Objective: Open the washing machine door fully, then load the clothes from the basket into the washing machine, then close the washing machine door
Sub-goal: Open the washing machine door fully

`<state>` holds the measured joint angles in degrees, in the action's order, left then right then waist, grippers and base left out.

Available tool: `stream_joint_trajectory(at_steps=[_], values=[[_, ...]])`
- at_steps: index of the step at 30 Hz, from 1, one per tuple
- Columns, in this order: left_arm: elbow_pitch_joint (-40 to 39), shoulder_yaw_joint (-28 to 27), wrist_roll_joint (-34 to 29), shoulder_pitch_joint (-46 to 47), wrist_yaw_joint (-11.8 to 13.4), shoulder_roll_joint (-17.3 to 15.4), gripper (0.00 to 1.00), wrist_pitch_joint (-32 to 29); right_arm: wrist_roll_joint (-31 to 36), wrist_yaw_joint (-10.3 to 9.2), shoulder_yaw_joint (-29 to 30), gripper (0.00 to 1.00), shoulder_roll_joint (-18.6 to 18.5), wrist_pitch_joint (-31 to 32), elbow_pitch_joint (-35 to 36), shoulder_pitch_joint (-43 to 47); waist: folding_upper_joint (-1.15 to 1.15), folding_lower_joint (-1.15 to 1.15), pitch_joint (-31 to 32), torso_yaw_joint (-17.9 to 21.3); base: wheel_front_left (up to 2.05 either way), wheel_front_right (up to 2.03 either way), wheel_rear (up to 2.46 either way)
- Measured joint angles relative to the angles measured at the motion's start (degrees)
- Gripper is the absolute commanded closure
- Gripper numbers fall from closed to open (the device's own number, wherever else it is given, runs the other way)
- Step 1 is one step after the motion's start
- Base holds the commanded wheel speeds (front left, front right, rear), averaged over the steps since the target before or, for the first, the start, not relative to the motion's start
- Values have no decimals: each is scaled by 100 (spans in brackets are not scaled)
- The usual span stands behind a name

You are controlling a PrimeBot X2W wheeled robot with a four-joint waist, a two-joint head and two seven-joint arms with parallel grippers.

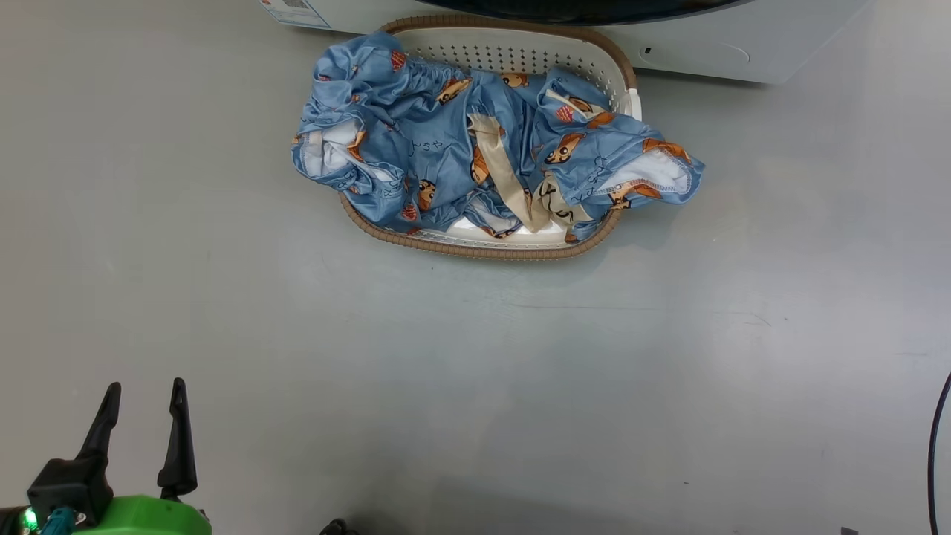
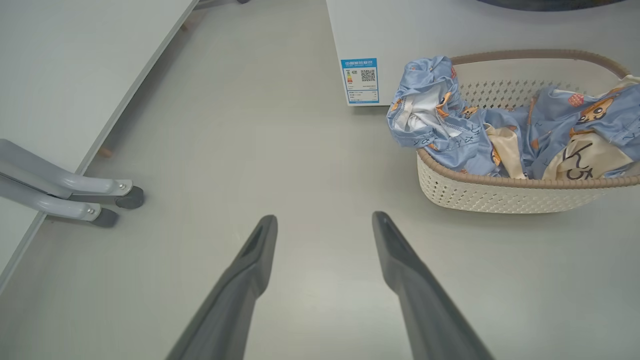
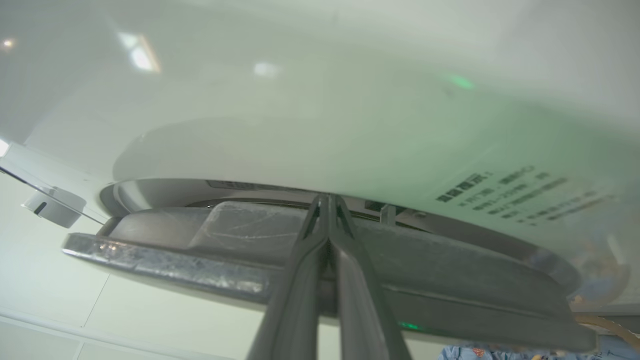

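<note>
My left claw (image 1: 145, 386) hangs low over the grey floor (image 1: 475, 386) at its near left, fingers spread wide with nothing between them; the left wrist view shows the same claw (image 2: 324, 219) with bare floor in the gap. My right claw (image 3: 327, 200) has its two fingers pressed tight together, pinching nothing. Its tips sit at the seam where the dark rim of the washing machine door (image 3: 450, 270) meets the white front of the washing machine (image 3: 320, 125); I cannot tell whether they touch either one. The basket (image 1: 483, 251) stands on the floor at its far edge, right against the foot of the washing machine (image 1: 706, 52), under the black rim of the door (image 1: 579, 9). The clothes (image 1: 446, 148) lie heaped in the basket, blue fabric spilling over the woven rim at both ends. From my left wrist, the basket (image 2: 500, 197) and clothes (image 2: 450, 135) sit just beside the machine's lower corner, which carries a blue label (image 2: 359, 80). Grey legs on castors (image 2: 75, 195) stand close together at the floor's left side.
</note>
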<state>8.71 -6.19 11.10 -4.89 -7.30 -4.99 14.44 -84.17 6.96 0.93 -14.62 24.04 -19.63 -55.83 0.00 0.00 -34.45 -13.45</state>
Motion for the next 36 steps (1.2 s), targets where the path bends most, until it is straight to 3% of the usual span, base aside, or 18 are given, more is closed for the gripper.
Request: stream_joint_trajectory(at_steps=[26, 36], values=[[53, 253, 212, 22, 0, -197, 0, 1, 68, 4, -334, 100, -152, 91, -209, -488, 0, 0, -194, -33, 0, 0, 0], [5, 140, 313, 22, 0, -341, 0, 1, 68, 3, -577, 100, -94, 138, -201, -578, 0, 0, -193, 140, 0, 0, 0]])
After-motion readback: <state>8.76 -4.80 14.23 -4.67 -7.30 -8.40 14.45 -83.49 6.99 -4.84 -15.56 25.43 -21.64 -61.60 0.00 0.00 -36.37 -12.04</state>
